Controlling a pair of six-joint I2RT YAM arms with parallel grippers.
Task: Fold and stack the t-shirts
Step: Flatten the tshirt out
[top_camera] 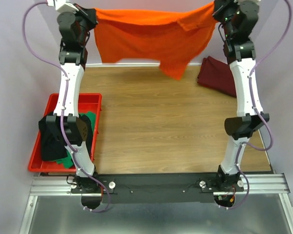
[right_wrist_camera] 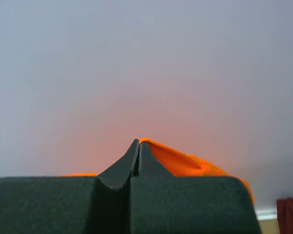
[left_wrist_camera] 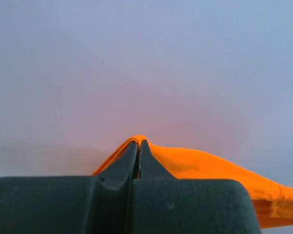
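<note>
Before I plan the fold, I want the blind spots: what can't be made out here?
- Wrist views: the orange t-shirt shows only as a pinched fold at the left pincer and right pincer; which part is gripped is unclear.
- Top view: the right arm covers the right edge of the maroon t-shirt.
- Top view: the left arm hides much of the black shirt and green shirt in the red bin.

A robotics lab test cell: plain pale walls [top_camera: 5, 97] box in a wood-laminate table [top_camera: 161, 126]. An aluminium-profile rail [top_camera: 263, 184] carries two arm bases at 6 o'clock, with a red plastic bin [top_camera: 83, 103] at 8 o'clock.
</note>
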